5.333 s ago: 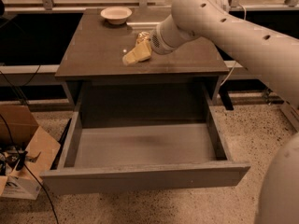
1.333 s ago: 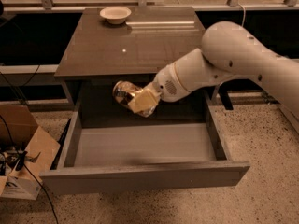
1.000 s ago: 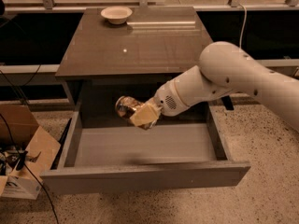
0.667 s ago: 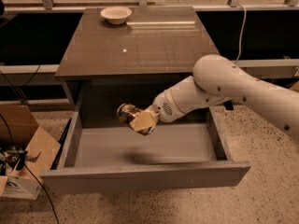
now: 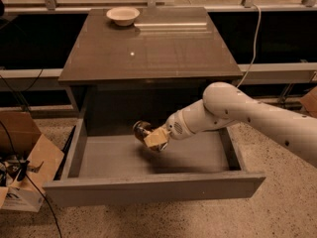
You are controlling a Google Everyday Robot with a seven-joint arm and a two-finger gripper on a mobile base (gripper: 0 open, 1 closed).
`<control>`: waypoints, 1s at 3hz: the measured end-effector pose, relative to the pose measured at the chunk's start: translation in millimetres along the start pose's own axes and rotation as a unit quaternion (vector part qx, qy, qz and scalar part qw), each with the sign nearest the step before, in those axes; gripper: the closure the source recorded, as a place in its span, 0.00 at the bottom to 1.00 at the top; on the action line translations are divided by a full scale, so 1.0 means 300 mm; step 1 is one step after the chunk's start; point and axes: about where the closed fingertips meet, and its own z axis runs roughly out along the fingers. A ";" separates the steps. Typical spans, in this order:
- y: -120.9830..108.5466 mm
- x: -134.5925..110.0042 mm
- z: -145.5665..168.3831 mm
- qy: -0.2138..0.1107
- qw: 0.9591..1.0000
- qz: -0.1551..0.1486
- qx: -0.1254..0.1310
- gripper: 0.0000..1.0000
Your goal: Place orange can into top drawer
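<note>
Camera view: you are looking down on the dark worktop (image 5: pixel 148 48) and the open drawer (image 5: pixel 148 191) pulled out beneath its front edge.
Can (image 5: pixel 141 130): in the air just over the drawer floor, below the worktop's front edge and a little left of its middle. It is tilted, with the round silver end facing left.
Hand (image 5: pixel 153 137): pinching the can from its right side.
Handling: thin, dented metal, so probably light and easy to crush. The skin is smooth and could slip. Grip it across the body, not on the ends. Being round, it may roll once you let go.
Materials: the drawer is flat matte grey, front panel and floor alike. The worktop is smooth with a faint sheen.
Bowl (image 5: pixel 123 15): shallow and cream, near the worktop's far left corner, well apart from the can.
</note>
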 end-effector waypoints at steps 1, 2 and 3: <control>0.005 -0.006 0.004 -0.001 1.000 -0.002 -0.001 0.62; 0.008 -0.005 0.010 0.000 1.000 -0.002 -0.002 0.39; 0.011 -0.005 0.016 0.001 1.000 -0.003 -0.004 0.15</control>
